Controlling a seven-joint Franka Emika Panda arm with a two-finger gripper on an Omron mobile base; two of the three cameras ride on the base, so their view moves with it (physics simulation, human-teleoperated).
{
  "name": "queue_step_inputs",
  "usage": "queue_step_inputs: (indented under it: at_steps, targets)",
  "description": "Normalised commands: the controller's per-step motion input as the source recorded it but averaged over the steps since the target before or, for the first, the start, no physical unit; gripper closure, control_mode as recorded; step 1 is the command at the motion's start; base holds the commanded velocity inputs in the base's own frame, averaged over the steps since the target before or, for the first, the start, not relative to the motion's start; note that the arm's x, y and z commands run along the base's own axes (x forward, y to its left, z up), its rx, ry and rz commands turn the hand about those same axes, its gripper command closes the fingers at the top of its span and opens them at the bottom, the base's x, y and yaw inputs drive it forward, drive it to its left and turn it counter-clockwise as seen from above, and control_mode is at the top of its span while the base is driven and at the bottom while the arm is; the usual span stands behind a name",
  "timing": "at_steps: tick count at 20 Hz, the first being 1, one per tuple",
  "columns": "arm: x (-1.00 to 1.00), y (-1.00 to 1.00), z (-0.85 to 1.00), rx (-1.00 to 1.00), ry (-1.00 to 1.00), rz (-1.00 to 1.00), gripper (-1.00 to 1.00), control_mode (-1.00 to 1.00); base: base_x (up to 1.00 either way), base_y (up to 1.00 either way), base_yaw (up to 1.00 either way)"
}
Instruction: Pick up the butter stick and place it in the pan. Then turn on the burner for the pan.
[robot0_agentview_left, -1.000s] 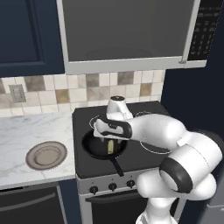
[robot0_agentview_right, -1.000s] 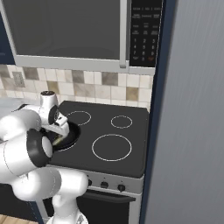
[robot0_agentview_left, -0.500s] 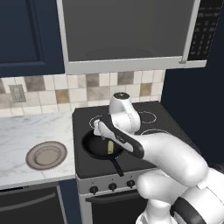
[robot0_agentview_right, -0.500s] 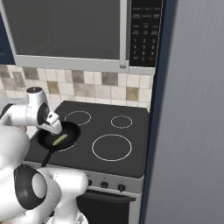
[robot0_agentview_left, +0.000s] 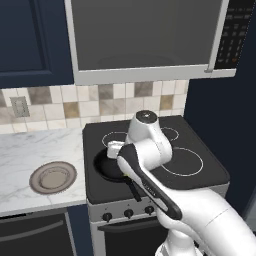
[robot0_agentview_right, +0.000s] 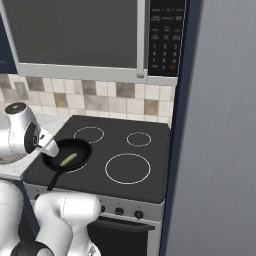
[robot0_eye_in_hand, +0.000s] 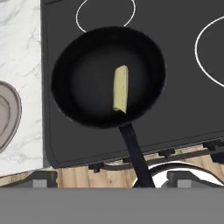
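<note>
The butter (robot0_eye_in_hand: 121, 89) lies flat inside the pan (robot0_eye_in_hand: 78, 87), near its middle, on the stove's (robot0_agentview_right: 150, 165) front left burner. The end effector (robot0_agentview_left: 114, 150) hangs above the pan with jaws spread wide and nothing held. A plate (robot0_agentview_left: 52, 176) rests on the marble surface (robot0_agentview_left: 35, 150) beside the stove.

Butter stick (robot0_eye_in_hand: 120, 89): small pale yellow bar, lying flat inside pan (robot0_eye_in_hand: 78, 83), near centre. Round black frying pan on front-left burner, straight handle pointing toward stove front.
</note>
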Motion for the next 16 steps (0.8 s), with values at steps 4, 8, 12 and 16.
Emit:
queue_step_inputs:
  at_steps: [4,8,12,16]
  targets:
    - [-0.47,0.23,0.19,0.0,-0.21,0.0,-1.0,-1.0,0.0,0.0,0.0]
    - [-0.4,0.18,0.07,0.0,-0.25,0.0,-1.0,-1.0,0.0,0.0,0.0]
    - [-0.38,0.2,-0.01,0.0,-0.32,0.03,-1.0,-1.0,0.0,0.0,0.0]
    - [-0.29,0.08,-0.25,-0.01,-0.31,0.06,-1.0,-1.0,0.0,0.0,0.0]
